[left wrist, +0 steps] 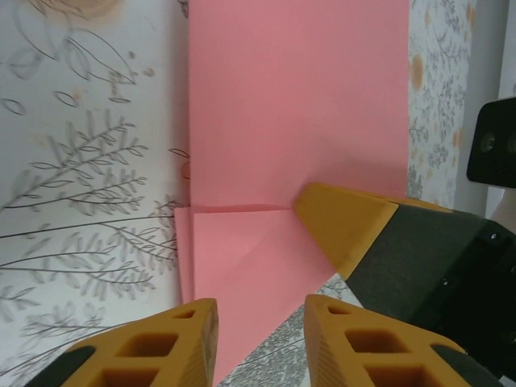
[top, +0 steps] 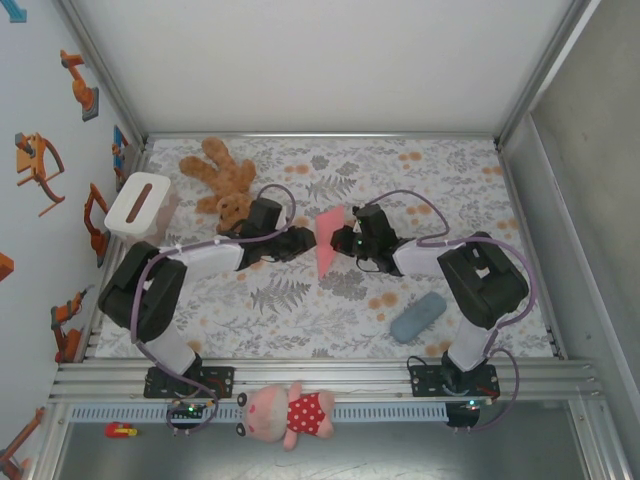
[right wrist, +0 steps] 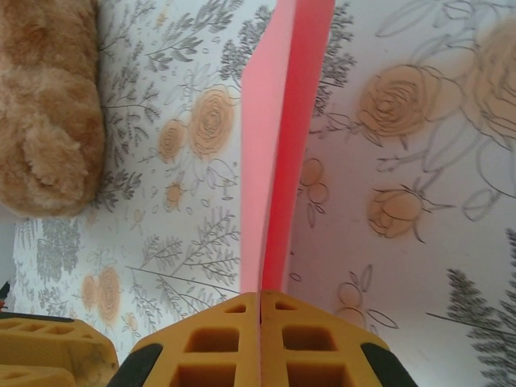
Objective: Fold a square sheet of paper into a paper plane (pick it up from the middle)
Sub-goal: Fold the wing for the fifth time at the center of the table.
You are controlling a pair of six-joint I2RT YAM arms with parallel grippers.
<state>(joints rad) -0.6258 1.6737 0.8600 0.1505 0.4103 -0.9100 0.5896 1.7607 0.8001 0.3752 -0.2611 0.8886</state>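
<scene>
From above, the square sheet of paper [top: 328, 255] hangs upright over the middle of the flowered counter [top: 460, 170], lifted off it and caught between the two arms, the left pincer [top: 305, 242] on one side and the right pincer [top: 346, 241] on the other. The teddy bear [top: 222, 180] lies just behind the left arm and a white box [top: 138, 204] sits beyond it by the wall. A grey-blue pouch [top: 418, 317] rests well apart near the right arm's base, and a pink plush toy [top: 290, 412] lies on the front rail. None of them crowds the paper, though I'd watch the left wrist near the bear. In the left wrist view its two fingers [left wrist: 173, 348] stand apart with the pink lower flap running between them, below a crease. They look to be clear of the paper, though from here I can't be certain. The other arm's yellow tip [left wrist: 347, 226] sits right at that crease, so the left should close low on the flap, clear of that tip, and squarely, so the layers don't skew. In the right wrist view the fingers [right wrist: 218, 343] are pressed together, clamped on the sheet's edge, the paper rising edge-on in two layers. That hold should stay firm and not tug.
</scene>
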